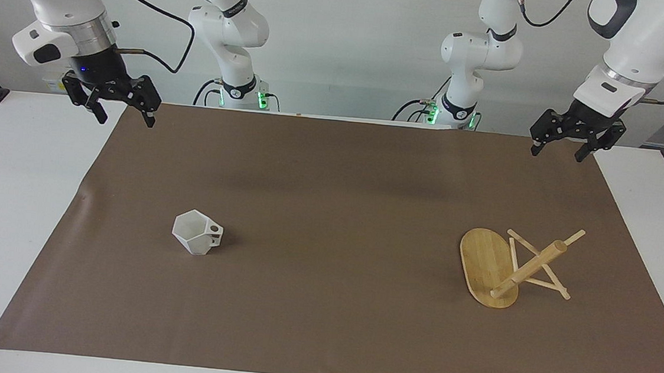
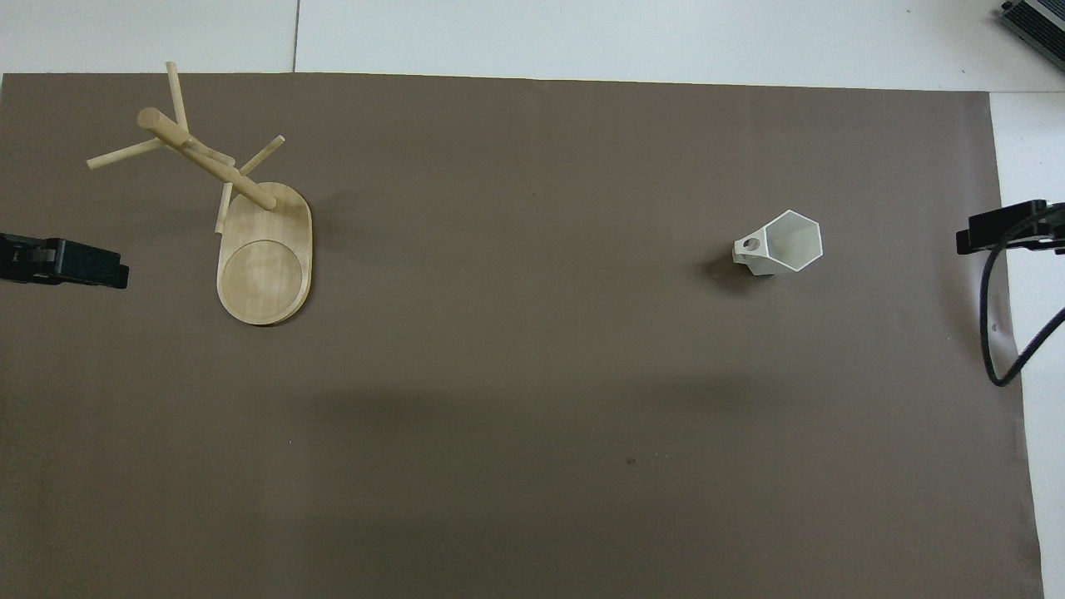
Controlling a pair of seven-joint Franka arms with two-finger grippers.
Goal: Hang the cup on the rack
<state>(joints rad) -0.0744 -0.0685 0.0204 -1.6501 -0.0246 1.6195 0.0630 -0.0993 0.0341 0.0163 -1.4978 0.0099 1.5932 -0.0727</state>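
You have a matt white plastic-looking cup (image 1: 197, 233) and a smooth, pale bamboo-grained wooden rack (image 1: 488, 266) on a matt brown paper-like sheet (image 1: 338, 187) covering the smooth white table (image 1: 5, 196).
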